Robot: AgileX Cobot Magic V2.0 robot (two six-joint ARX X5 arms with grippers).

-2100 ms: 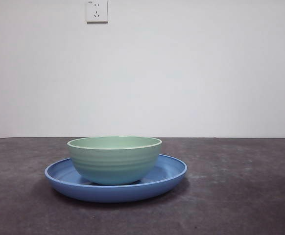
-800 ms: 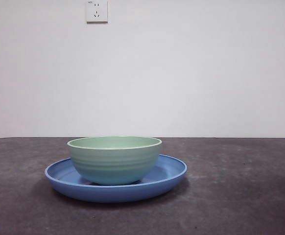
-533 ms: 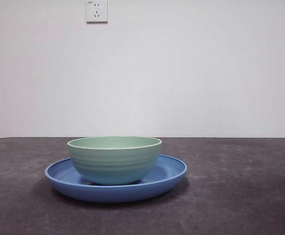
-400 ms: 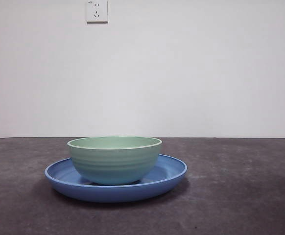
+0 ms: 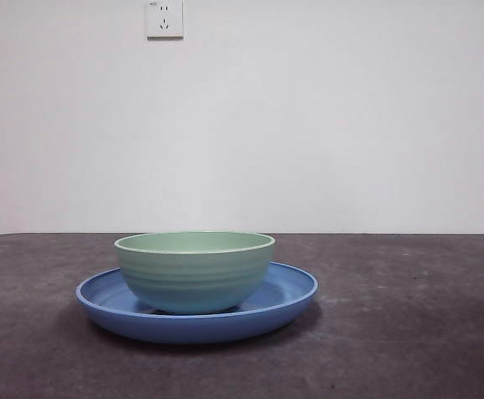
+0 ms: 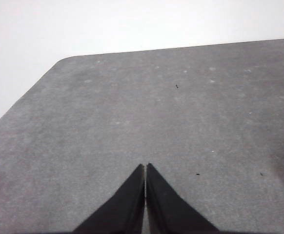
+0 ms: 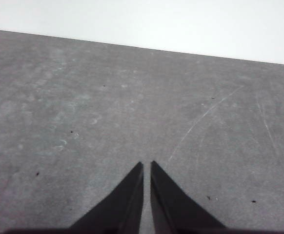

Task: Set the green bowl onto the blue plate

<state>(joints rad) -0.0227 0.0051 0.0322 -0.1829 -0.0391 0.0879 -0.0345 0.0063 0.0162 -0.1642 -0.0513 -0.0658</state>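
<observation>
The green bowl [image 5: 194, 271] stands upright inside the blue plate [image 5: 292, 293] on the dark table, left of centre in the front view. No arm shows in the front view. My left gripper [image 6: 145, 168] is shut and empty over bare table; neither bowl nor plate shows in the left wrist view. My right gripper [image 7: 147, 165] is shut and empty over bare table, and its wrist view also shows neither dish.
A white wall with a power socket [image 5: 164, 18] stands behind the table. The grey table [image 5: 408, 316] stretches to the right of the plate. The table's rounded corner [image 6: 64, 61] shows in the left wrist view.
</observation>
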